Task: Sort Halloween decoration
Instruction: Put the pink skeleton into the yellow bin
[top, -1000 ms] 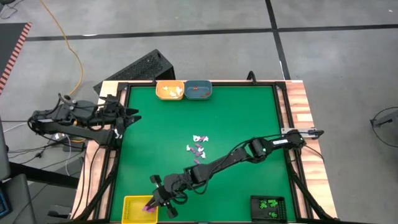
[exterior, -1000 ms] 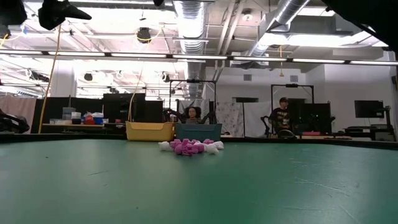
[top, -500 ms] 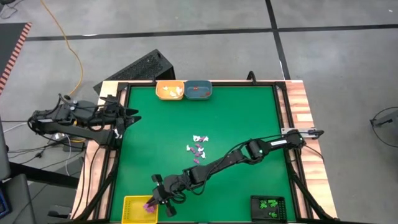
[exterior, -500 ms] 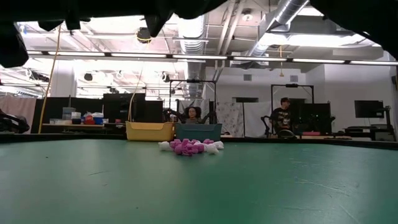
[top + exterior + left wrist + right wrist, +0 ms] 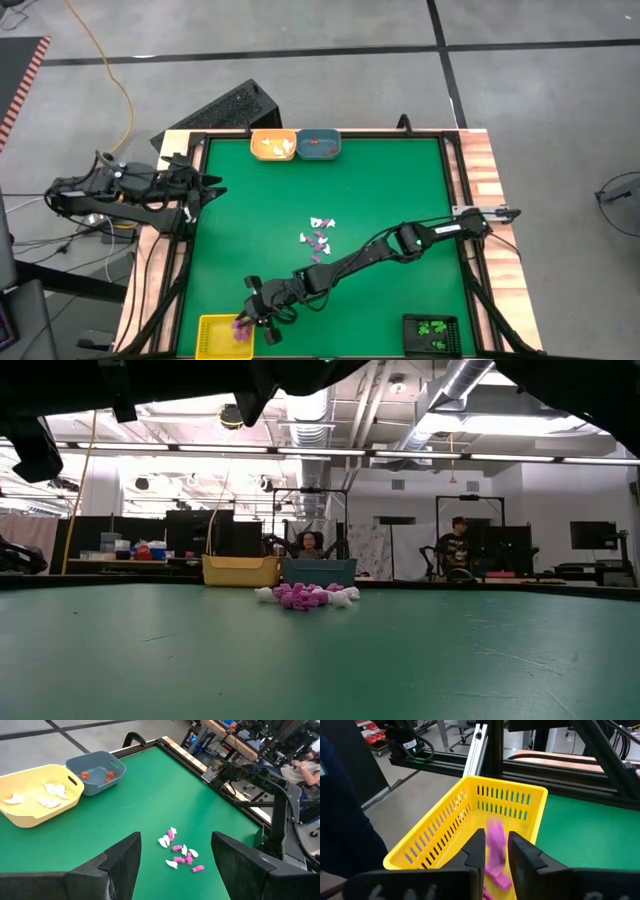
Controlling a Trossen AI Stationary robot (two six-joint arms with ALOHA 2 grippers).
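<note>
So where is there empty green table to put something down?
Bare green lies between the little pile of trinkets and the yellow-orange tray and blue tray, and again between the pile and the black tray. It is crowded by the yellow basket, where the right gripper hangs.

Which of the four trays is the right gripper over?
The bright yellow slatted tray at the table's near-left corner; the right gripper hangs over its rim. The other three sit elsewhere.

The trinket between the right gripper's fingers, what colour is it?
Purple-pink; the trinket shows best in the right wrist view, blurred over the yellow basket.
</note>
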